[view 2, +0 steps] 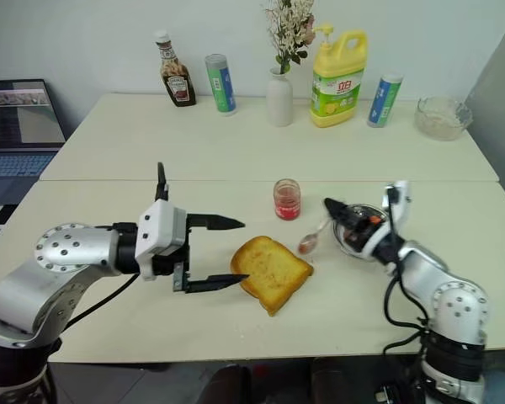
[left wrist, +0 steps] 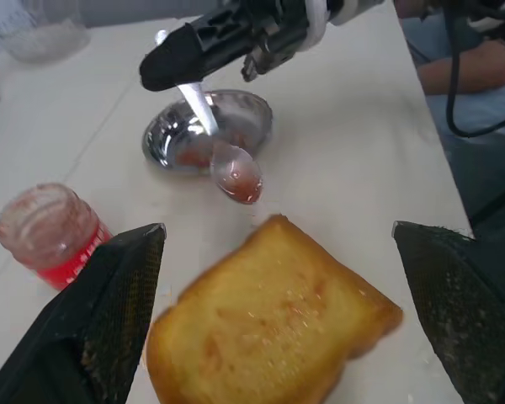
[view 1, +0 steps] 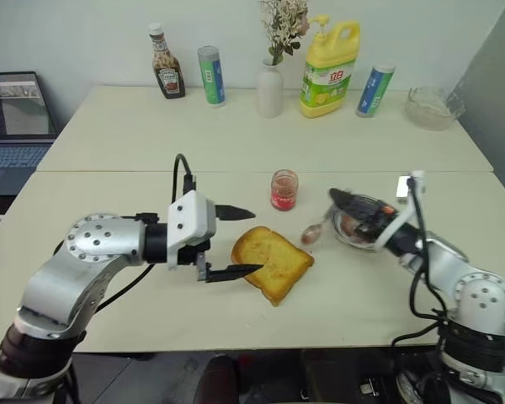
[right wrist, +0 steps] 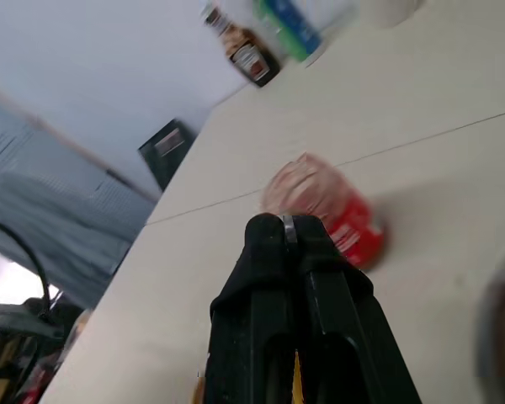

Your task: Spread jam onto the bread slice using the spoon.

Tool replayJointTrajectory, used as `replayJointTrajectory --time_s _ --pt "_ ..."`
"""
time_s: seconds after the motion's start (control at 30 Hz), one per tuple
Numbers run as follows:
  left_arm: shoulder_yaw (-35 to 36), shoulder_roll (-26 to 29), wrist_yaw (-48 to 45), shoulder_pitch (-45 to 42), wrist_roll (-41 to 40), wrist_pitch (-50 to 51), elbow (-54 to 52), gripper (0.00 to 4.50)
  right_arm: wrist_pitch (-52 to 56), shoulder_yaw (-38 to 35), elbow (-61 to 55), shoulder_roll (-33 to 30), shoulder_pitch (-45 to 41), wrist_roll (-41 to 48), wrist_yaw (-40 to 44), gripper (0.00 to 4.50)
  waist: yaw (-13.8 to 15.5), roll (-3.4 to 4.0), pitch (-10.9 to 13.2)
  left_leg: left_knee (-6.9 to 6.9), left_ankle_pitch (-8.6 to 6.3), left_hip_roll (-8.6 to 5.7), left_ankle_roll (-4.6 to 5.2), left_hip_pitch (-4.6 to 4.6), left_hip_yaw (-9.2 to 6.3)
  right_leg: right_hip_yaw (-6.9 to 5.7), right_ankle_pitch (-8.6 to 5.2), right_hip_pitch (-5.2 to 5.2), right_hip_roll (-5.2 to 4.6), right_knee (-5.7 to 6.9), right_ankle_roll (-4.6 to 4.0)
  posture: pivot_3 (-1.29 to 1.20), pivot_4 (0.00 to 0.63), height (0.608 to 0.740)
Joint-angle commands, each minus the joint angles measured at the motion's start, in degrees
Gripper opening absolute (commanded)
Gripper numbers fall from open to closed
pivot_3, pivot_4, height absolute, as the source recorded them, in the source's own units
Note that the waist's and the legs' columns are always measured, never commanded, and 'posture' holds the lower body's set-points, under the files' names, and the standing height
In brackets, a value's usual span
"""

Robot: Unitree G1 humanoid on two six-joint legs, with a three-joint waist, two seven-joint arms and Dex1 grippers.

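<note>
Far edge of tabletop (view 1: 236, 126): ketchup bottle (view 1: 165, 63), green tube (view 1: 211, 76), white vase (view 1: 269, 88), yellow detergent jug (view 1: 329, 69), second tube (view 1: 375, 89), possibly glass bowl (view 1: 433, 107); laptop (view 1: 13, 126) at left.

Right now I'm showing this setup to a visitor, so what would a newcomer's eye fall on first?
The golden bread slice lies mid-table, and the left claw stands open around its near-left corner. From the right, the right claw is shut on the spoon, whose bowl, smeared with red, hangs just past the slice's right edge. Behind them the small jar of jam stands lidless, with a steel dish to its right.
</note>
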Motion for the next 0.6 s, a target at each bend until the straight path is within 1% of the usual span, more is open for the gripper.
replayJointTrajectory --time_s 0.03,0.13,0.3,0.43,0.6 --pt "-2.88 -1.31 0.15 -1.92 1.65 -0.80 0.68 4.50 -4.52 -5.40 2.41 -2.69 0.64 -0.60 -0.59 0.03 -0.10 0.00 0.00 -0.01 0.00 0.00 0.00 0.01 0.00 0.00 0.00 0.00 0.01 0.00 0.00 0.00 0.150 0.740" --pt "-4.81 -2.83 -0.20 -2.92 2.21 -1.53 1.57 4.50 -7.24 -6.60 6.38 -3.06 0.93 -2.63 -0.95 0.03 -0.26 0.00 0.00 -0.01 0.00 0.01 0.01 0.06 0.01 0.04 0.00 0.01 0.03 0.04 -0.01 0.00 0.150 0.740" --pt "-6.55 -4.91 -0.49 -4.03 3.26 -2.08 2.97 4.50 -11.31 -6.46 13.15 -1.49 -0.63 -6.43 -1.84 0.03 -0.31 0.01 0.00 0.00 0.01 0.01 0.01 0.06 0.01 0.05 0.00 0.00 0.04 0.06 -0.01 0.00 0.150 0.740" --pt "-7.51 -6.18 -0.82 -4.59 3.99 -2.61 4.01 4.50 -13.54 -4.87 17.24 -0.66 -2.21 -10.16 -0.91 0.03 -0.33 0.02 0.01 0.00 0.01 0.01 0.01 0.07 0.03 0.06 0.01 0.00 0.04 0.06 -0.01 0.00 0.150 0.740" --pt "-7.97 -6.78 -0.95 -4.07 4.88 -3.33 4.38 4.50 -13.91 -2.99 18.86 -0.93 -2.63 -12.94 1.20 0.03 -0.14 0.02 0.01 0.00 0.01 0.00 0.01 0.06 0.03 0.06 0.01 0.00 0.04 0.05 -0.01 0.00 0.150 0.740"
